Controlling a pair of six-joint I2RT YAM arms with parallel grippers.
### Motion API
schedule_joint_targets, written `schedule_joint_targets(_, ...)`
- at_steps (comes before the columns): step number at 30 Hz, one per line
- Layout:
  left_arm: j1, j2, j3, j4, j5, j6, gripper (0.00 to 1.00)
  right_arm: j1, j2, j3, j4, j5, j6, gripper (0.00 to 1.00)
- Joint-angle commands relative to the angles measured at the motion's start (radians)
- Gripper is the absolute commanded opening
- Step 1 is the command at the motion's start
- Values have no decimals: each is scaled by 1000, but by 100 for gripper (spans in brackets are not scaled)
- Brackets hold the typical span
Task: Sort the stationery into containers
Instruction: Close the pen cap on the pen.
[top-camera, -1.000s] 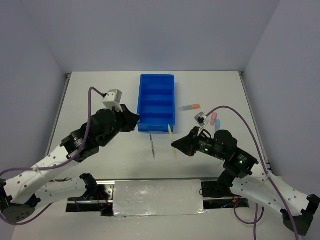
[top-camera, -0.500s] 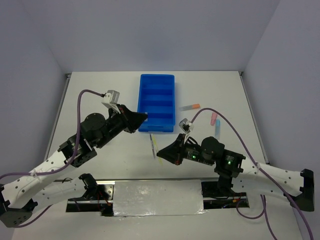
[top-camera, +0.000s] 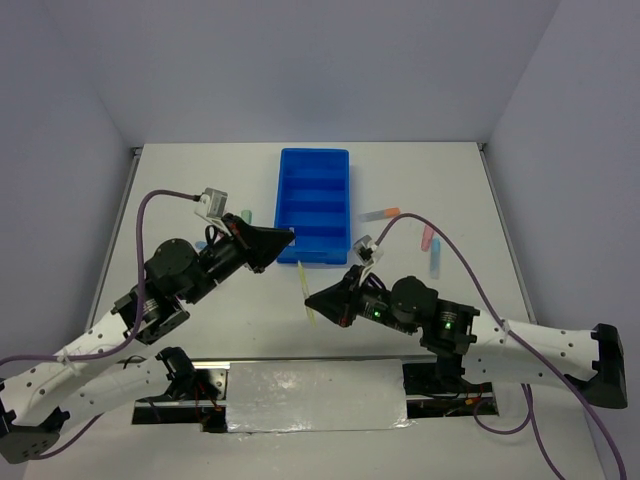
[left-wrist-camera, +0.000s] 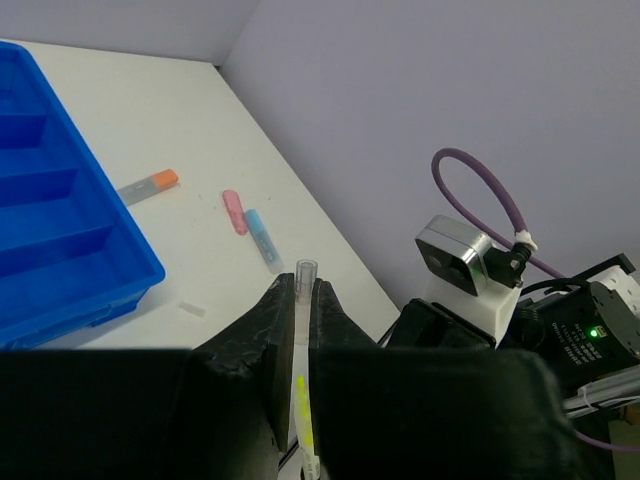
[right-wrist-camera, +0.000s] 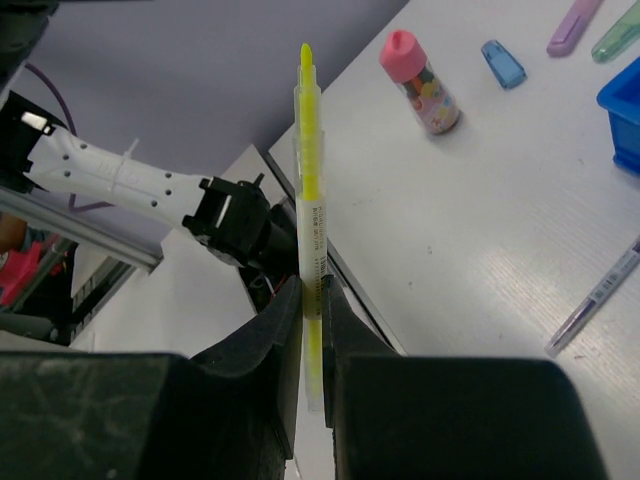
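Left gripper (left-wrist-camera: 303, 292) pinching clear thin stick (left-wrist-camera: 302, 380); right gripper (right-wrist-camera: 310, 292) pinching yellow pen (right-wrist-camera: 308, 190)

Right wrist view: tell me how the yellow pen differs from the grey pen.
The yellow pen is held up, clamped in the right gripper; the grey pen lies loose on the table. The yellow pen has a clear barrel with a yellow core; the grey pen looks greyish-purple. Both are thin sticks, neither in the blue tray.

The tray (top-camera: 313, 158) is sitting centrally, nearer the desk's (top-camera: 450, 170) far edge. Three markers (top-camera: 427, 236) are lying to its right, towards the right edge. A pen (right-wrist-camera: 598, 297) is lying just before its near end.
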Motion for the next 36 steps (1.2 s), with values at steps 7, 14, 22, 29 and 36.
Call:
schedule_joint_targets(7, -3, -18, -43, 116, 37, -4, 0, 12, 32, 95, 65, 57, -24, 0)
schedule_joint_targets(14, -2, -25, -49, 127, 45, -8, 0, 12, 57, 111, 61, 66, -27, 0)
schedule_joint_targets(22, -3, -45, -63, 128, 46, -9, 0, 10, 69, 120, 64, 69, -28, 0)
schedule_joint_targets(29, -3, -48, -72, 127, 37, -8, 0, 10, 74, 132, 61, 60, -30, 0)
schedule_joint_targets(36, -2, -46, -74, 131, 45, -7, 0, 10, 77, 134, 65, 68, -28, 0)
